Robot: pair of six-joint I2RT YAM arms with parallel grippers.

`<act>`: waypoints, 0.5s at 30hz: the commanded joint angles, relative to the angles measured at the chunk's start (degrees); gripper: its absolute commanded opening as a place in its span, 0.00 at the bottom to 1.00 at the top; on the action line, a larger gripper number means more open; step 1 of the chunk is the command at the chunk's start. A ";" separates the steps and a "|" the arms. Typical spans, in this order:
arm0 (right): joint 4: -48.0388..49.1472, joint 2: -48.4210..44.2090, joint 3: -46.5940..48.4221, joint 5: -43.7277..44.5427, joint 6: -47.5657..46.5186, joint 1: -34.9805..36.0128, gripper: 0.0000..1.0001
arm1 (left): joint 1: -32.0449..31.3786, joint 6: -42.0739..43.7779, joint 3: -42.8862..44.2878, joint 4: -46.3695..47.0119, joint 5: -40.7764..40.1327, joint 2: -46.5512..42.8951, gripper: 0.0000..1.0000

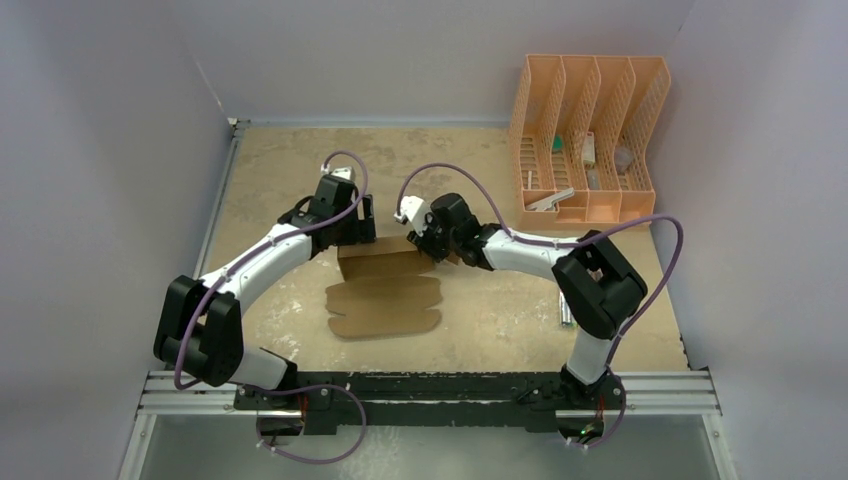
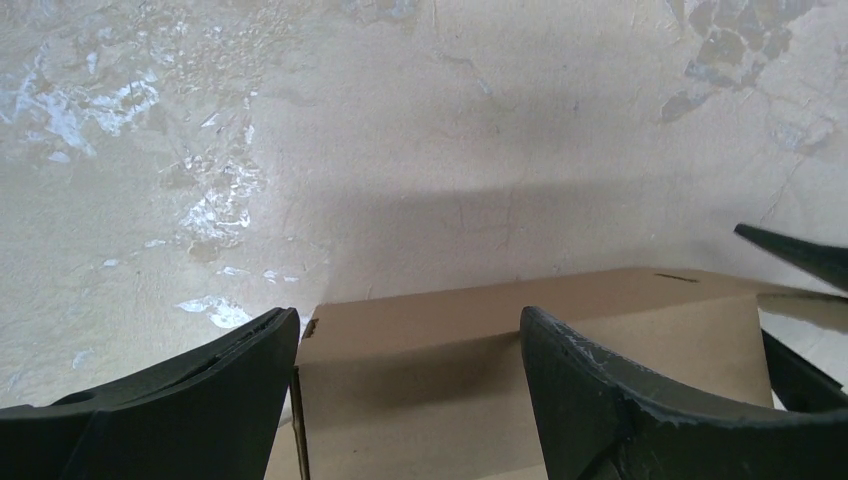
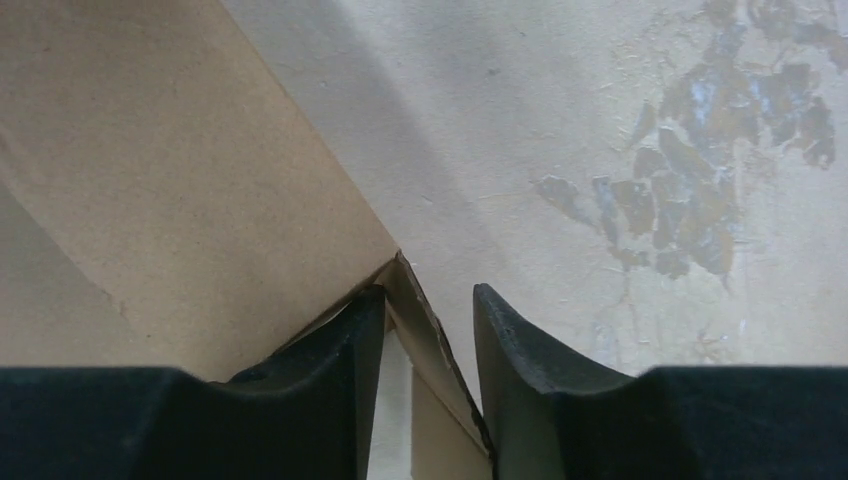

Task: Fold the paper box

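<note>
We saw our left hand (image 2: 408, 318) with its fingers (image 2: 200, 400) spread wide. The paper box (image 2: 640, 310) stood as a plain brown panel between them, and the scuffed, pale worktop (image 2: 400, 150) lay beyond.

The paper box (image 3: 150, 170) ran off the right wrist view toward nine and twelve o'clock, and what lay in the orange rack (image 1: 598, 90), at two o'clock overhead, was too small to tell.

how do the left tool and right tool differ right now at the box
The left tool stands wide open at the paper box's left end, gripping nothing; the right tool is narrower, a thin end flap between its fingers at the right end. Both sit at the raised cardboard wall.
</note>
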 commanded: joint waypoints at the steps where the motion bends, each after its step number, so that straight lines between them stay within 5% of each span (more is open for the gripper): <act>1: 1.21 -1.62 1.54 1.65 6.81 1.87 0.37 | -0.18 -3.47 -1.75 3.35 2.34 -1.57 0.80; 10: -2.72 -0.55 5.71 8.81 20.23 3.44 0.18 | -0.18 -7.33 -4.25 7.26 4.32 -2.79 0.79; 15: -3.92 -0.10 8.11 8.92 29.29 3.44 0.16 | -0.18 -8.53 -5.19 8.72 4.67 -3.93 0.78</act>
